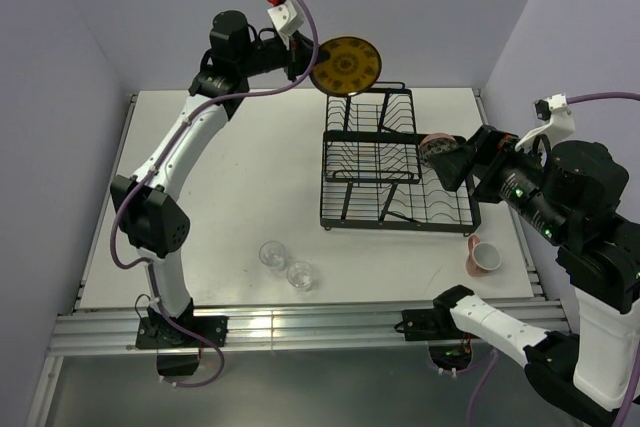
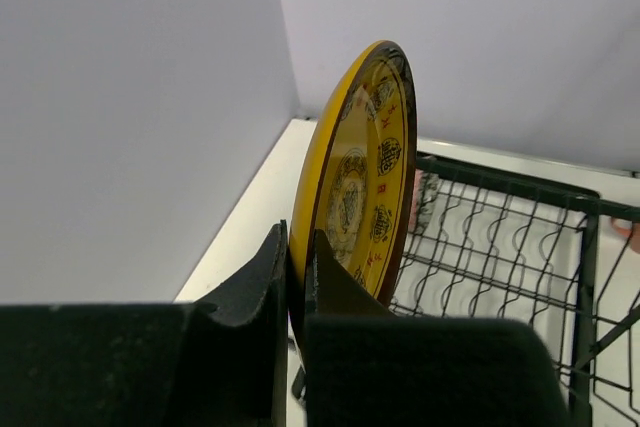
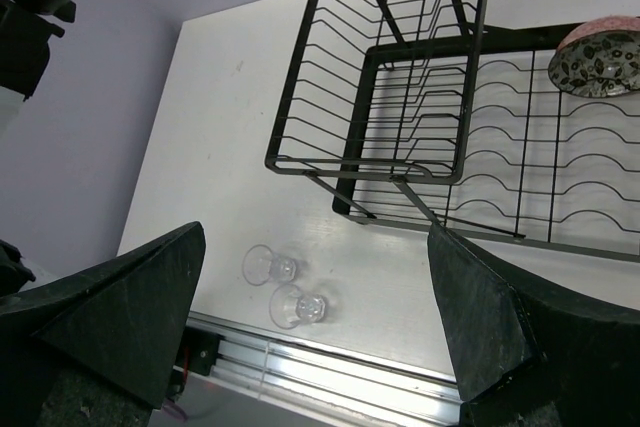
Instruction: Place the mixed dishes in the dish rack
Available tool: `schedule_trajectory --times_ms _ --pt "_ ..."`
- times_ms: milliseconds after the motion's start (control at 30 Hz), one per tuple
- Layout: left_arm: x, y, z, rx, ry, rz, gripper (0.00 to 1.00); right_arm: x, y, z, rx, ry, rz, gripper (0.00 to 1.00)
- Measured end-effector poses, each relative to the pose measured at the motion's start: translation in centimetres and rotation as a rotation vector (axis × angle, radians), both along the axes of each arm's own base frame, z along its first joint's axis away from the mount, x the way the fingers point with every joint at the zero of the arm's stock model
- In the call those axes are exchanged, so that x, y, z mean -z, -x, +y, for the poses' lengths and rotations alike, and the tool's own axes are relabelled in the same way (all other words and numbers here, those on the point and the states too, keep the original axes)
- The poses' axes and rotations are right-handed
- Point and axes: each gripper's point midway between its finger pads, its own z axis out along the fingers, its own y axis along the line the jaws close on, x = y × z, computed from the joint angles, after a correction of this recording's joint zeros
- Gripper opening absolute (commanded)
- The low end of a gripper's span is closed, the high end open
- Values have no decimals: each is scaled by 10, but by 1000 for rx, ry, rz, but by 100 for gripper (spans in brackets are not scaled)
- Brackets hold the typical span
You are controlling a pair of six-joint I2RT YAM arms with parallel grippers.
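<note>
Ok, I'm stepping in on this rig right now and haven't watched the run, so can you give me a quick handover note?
Grippers: the left gripper is shut on the yellow plate, held on edge in the air over the far left corner of the dish rack. The right gripper is open and empty, by the rack's right end.
Done: the patterned bowl sits in the rack's lower tier, at the right end.
To do: slot the plate. The two glass tumblers sit on the table in front of the rack. A pink cup lies on the table to its right.
</note>
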Motion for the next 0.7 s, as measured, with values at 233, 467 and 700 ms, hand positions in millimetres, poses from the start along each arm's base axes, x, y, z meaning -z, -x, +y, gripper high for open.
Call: schedule_trajectory --times_ms 233,467,700 --pt "-1 9 -19 80 42 11 0 1 -2 -2 19 0 6 100" --pt "-5 11 -33 60 65 0 0 4 -8 0 22 8 21 100" --pt "30 4 -56 8 41 30 0 4 -8 0 23 9 24 100"
